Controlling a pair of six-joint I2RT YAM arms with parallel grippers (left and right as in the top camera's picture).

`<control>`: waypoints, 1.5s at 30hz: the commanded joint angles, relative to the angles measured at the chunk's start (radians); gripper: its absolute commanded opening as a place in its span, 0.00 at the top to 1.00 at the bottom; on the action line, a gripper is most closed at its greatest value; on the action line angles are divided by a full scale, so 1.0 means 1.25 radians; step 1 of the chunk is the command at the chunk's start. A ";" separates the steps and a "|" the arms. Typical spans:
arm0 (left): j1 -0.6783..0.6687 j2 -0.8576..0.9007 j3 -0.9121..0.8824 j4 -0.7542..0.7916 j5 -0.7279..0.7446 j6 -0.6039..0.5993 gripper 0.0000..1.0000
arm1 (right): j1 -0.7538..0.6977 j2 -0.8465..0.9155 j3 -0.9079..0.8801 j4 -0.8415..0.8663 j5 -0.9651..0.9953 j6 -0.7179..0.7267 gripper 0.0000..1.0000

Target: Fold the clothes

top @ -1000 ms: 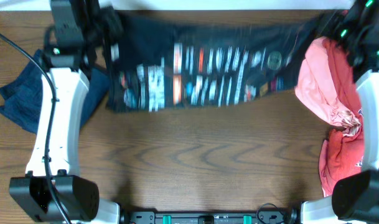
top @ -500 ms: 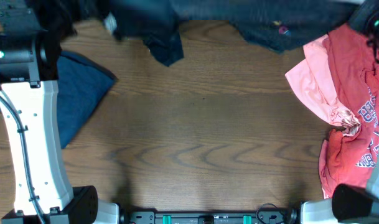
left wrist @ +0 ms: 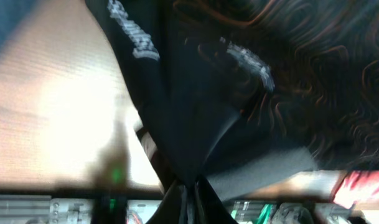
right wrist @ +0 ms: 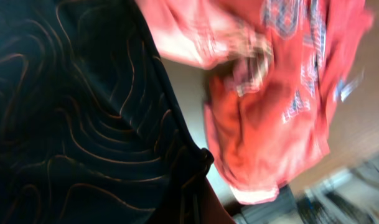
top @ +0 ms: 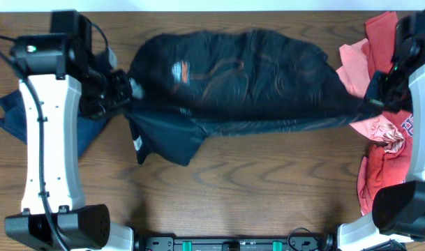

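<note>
**Dark shirt held taut btwn both grippers, far half of table**

**Overhead:** The dark shirt (top: 247,80), w/ thin wavy lines, spans the far half of the table (top: 254,199) left to right. The left gripper (top: 123,92) is at its left corner and the right gripper (top: 375,103) at its right corner. The cloth narrows to a bunch at each. One flap droops toward the near side by the left end. Can't tell if the body rests on the wood or hangs just above it. Blue cloth (top: 10,118) lies at the left edge, partly under the left arm. Red clothes (top: 386,150) are heaped at the right edge, beneath the shirt's right end. Bare wood shows across the near half, btwn the two arm bases.

**Left wrist:** Closer than overhead. The fabric gathers to a tight pinch at bottom centre, w/ the fingers clamped on it and in plain view. White print shows on the shirt. Table is at left, blurred.

**Right wrist:** The shirt edge is bunched into closed fingers at the bottom. Red clothes sit just beside it, w/ a strip of table btwn them. Blurry.
</note>
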 commanded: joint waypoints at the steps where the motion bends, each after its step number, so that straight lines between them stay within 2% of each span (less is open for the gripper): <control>1: 0.002 -0.035 -0.118 -0.059 -0.005 0.040 0.94 | -0.012 -0.002 -0.085 -0.006 0.041 0.012 0.99; 9: 0.004 -0.138 -0.435 0.023 -0.009 0.039 0.94 | -0.020 -0.007 -0.294 0.034 0.041 0.030 0.99; 14: 0.004 -0.227 -0.563 0.040 -0.001 0.020 0.94 | -0.020 -0.038 -0.387 0.064 0.041 0.038 0.99; 18: 0.005 -0.266 -0.569 0.112 -0.002 0.010 0.94 | -0.019 -0.048 -0.398 0.109 0.039 0.045 0.99; 23: 0.004 -0.252 -0.569 0.320 -0.003 -0.040 0.94 | -0.018 -0.048 -0.398 0.266 -0.028 -0.001 0.99; 30: 0.004 -0.158 -0.569 0.543 -0.079 -0.143 0.94 | -0.013 -0.047 -0.408 0.486 -0.125 -0.020 0.99; 37: 0.004 -0.034 -0.569 0.744 -0.081 -0.150 0.94 | 0.009 -0.024 -0.414 0.602 -0.143 -0.031 0.99; 45: 0.004 0.025 -0.569 0.847 -0.078 -0.150 0.94 | 0.045 0.030 -0.414 0.661 -0.146 -0.037 0.99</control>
